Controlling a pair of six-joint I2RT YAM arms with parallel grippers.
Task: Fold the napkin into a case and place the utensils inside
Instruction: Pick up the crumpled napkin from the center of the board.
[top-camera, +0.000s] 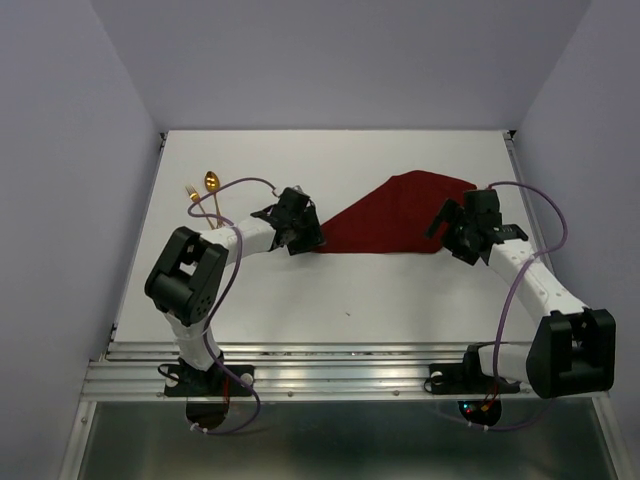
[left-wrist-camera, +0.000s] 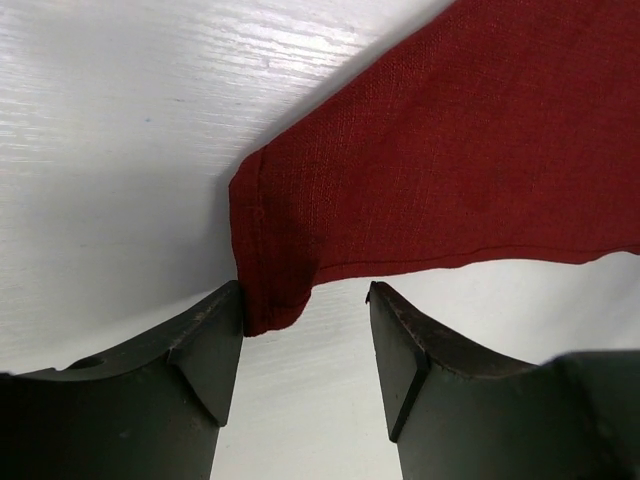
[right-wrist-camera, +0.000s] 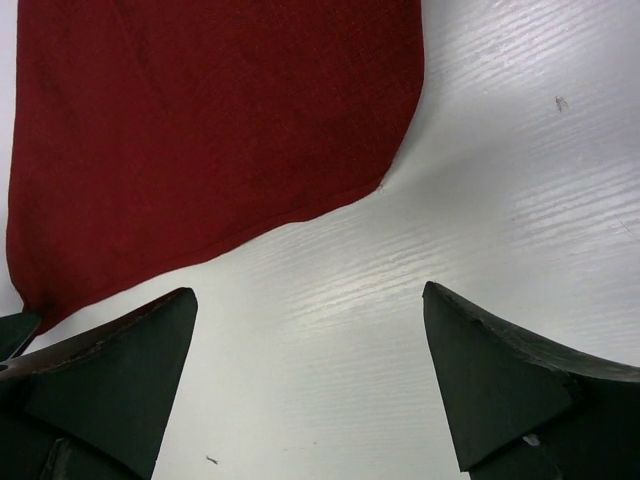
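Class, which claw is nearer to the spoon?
Left. The left claw sits at the left corner of the napkin, not far from the spoon; the right claw is beyond the napkin, by its right corner.

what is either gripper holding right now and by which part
Nothing. The left gripper is open around a corner of the napkin; the right gripper is open too.

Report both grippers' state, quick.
Left gripper: open, napkin corner between its jaws, not clamped.
Right gripper: open, holding nothing.
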